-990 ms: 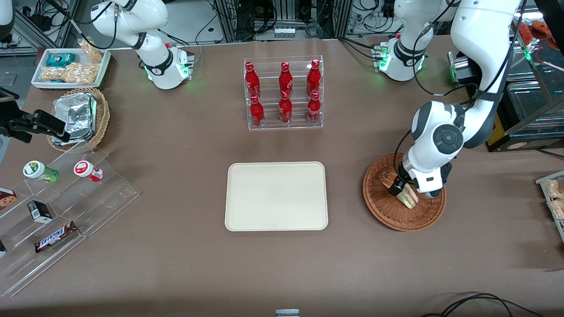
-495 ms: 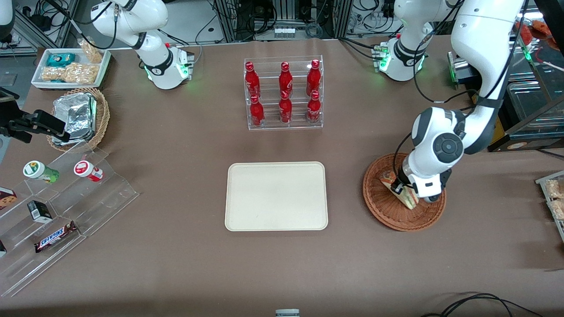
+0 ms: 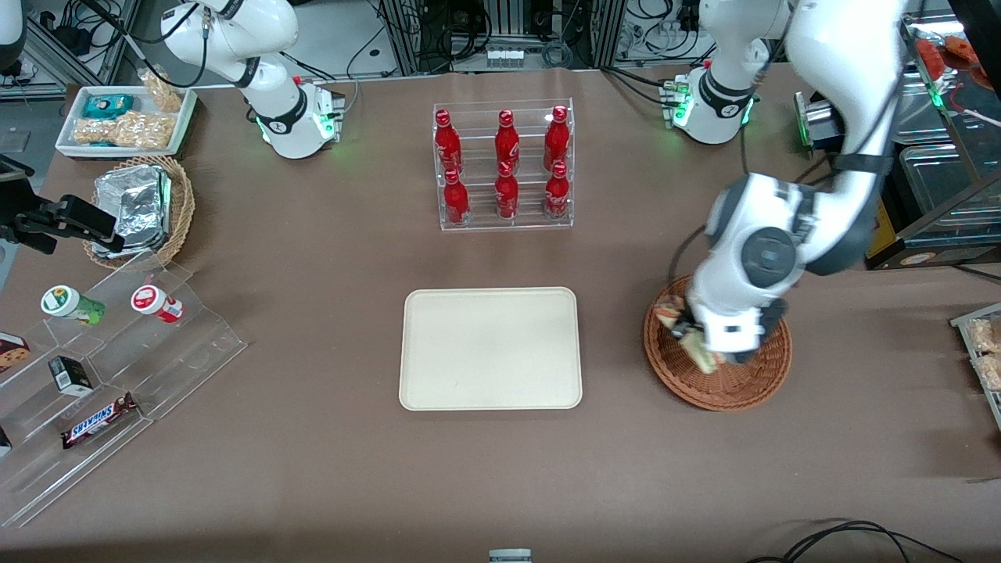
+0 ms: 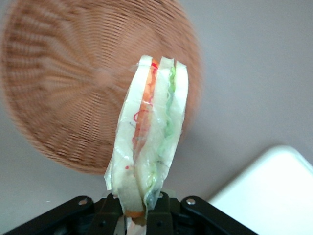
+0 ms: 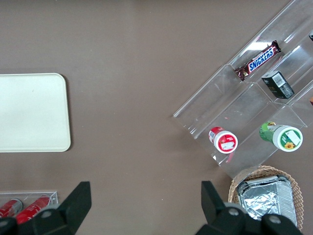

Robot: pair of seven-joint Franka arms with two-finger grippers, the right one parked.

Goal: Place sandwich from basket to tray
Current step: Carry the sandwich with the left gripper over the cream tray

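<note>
My left gripper (image 3: 694,338) is shut on the sandwich (image 3: 682,332), a clear-wrapped wedge with red and green filling, and holds it above the edge of the reddish-brown wicker basket (image 3: 743,375) that is nearest the tray. In the left wrist view the sandwich (image 4: 152,137) stands up from between the black fingers (image 4: 157,215), with the basket (image 4: 73,93) below it and a corner of the tray (image 4: 274,191) beside it. The cream tray (image 3: 490,348) lies at the table's middle and also shows in the right wrist view (image 5: 32,112).
A clear rack of red bottles (image 3: 504,166) stands farther from the front camera than the tray. Toward the parked arm's end lie a stepped acrylic stand with snacks (image 3: 94,367), a lighter wicker basket with foil packs (image 3: 141,207) and a white tray of snack bags (image 3: 125,119).
The gripper has lifted the sandwich out of the basket's middle and moved it toward the tray, to above the basket's edge. The arm's wrist has swung the same way.
</note>
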